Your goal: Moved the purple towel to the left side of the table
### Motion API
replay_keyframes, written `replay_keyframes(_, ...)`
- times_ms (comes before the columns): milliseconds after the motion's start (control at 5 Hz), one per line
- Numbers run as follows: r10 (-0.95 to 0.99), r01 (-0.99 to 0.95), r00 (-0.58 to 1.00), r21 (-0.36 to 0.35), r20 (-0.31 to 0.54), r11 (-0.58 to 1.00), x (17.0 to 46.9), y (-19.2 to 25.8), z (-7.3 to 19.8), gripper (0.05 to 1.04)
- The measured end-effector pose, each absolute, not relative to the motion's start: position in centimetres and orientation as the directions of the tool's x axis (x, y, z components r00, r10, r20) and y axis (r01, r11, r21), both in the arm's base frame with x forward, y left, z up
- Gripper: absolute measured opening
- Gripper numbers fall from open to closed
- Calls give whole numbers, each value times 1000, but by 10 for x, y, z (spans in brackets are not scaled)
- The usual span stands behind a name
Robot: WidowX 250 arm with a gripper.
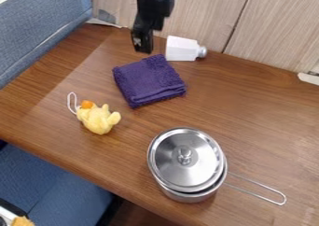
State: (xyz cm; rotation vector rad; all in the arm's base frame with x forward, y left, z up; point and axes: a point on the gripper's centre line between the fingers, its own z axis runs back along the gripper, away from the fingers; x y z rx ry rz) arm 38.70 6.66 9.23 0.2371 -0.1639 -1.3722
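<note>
Purple towel: folded into a rough square, lying flat on the brown wooden table, upper part of the view, a bit left of the middle. We've got one corner pointing up towards the white bottle, right beside it; touching or not, we can't tell.

Black gripper hangs down from the top edge, its tip just above the towel's top edge in the view and left of the bottle. We can't tell how far open the jaws stand, and we see nothing hanging from them.

Bottle is on its side, grey cap to the right, near the pale wood panels at the back. Yellow plush toy sits down and left of the towel, apart from it, with an orange patch and a white loop at its upper left.

Metal pot is lower middle, shiny lid on top with a small knob, lid looks a little tilted. We see its wire handle sticking out to the lower right. Blue padded surfaces show at upper left and lower left.
</note>
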Motion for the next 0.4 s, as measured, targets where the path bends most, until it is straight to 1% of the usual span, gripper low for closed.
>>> replay_keyframes(400, -981, 946, 192, 271, -22, 179, 387, 67, 94, 1000)
